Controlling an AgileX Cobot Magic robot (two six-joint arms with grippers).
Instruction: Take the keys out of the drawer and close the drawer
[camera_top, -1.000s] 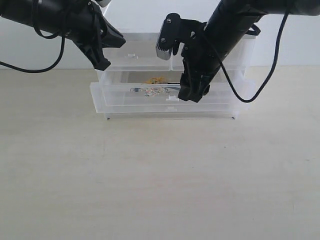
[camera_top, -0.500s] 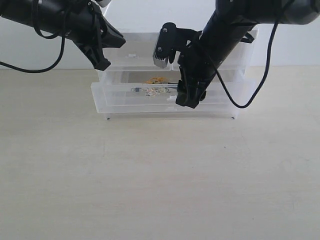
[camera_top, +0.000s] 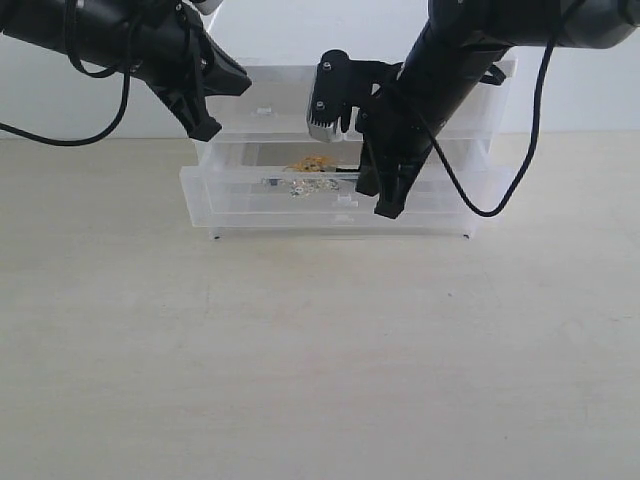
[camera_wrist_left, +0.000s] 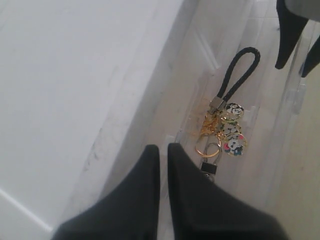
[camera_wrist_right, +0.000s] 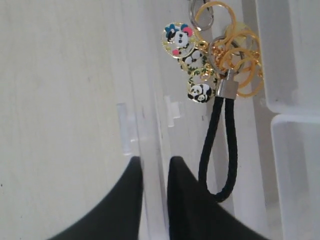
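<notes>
The keys (camera_top: 310, 176) lie inside the pulled-out bottom drawer (camera_top: 250, 205): gold rings, panda charms and a black cord loop (camera_wrist_right: 220, 150). In the left wrist view the keys (camera_wrist_left: 225, 131) lie just past my fingertips. In the right wrist view the keys (camera_wrist_right: 210, 65) lie beyond the fingers, inside the drawer. My right gripper (camera_top: 386, 208) (camera_wrist_right: 154, 161) straddles the drawer's front wall (camera_wrist_right: 152, 125), one finger outside and one inside, closed narrowly on it. My left gripper (camera_top: 205, 128) (camera_wrist_left: 163, 147) hovers shut and empty above the unit's left front corner.
The translucent two-tier unit stands at the back of the pale table (camera_top: 320, 360), against a white wall. Two half-width top drawers (camera_top: 290, 105) sit closed above the open one. The bottom tier is the open drawer. Black cables hang from both arms.
My right gripper has dropped slightly and settled onto the drawer's front wall, right of the tab handle. The left arm, the keys and the drawer have barely moved.
</notes>
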